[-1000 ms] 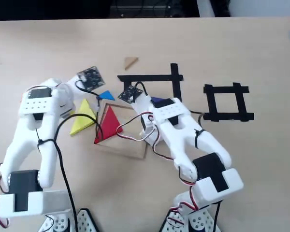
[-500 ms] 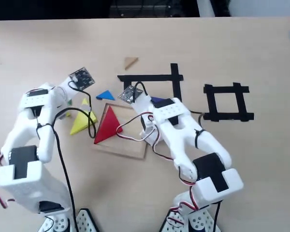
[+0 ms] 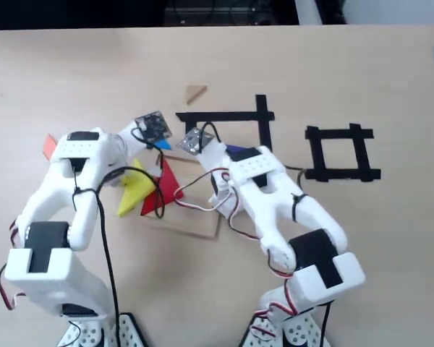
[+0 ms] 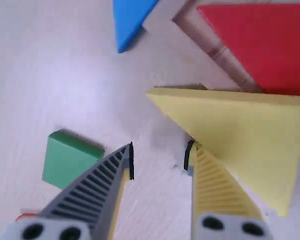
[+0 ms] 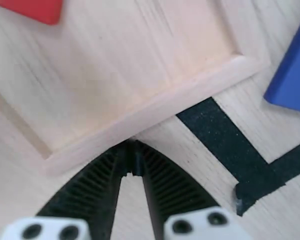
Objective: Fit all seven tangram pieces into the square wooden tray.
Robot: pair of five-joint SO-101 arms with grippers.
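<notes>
My left gripper (image 4: 158, 161) is open just over the table, with nothing between its fingers. One fingertip (image 4: 191, 154) touches the edge of the big yellow triangle (image 4: 245, 127), which lies outside the jaws. That yellow triangle (image 3: 134, 191) overlaps the near-left rim of the wooden tray (image 3: 195, 220) beside the red triangle (image 3: 164, 188). A green square (image 4: 69, 158) lies beside the other finger. The small blue triangle (image 4: 130, 17) is farther off. My right gripper (image 5: 131, 162) is shut and empty at the tray rim (image 5: 155, 116).
A tan triangle (image 3: 195, 92) lies at the back and an orange piece (image 3: 49, 147) at the far left. A dark blue piece (image 5: 295, 80) sits by the black tape lines (image 3: 228, 116). A second tape square (image 3: 341, 153) is on the right.
The left arm swung left, then back right toward the tray. The yellow triangle has slid right against the red one. The right arm has not moved.
</notes>
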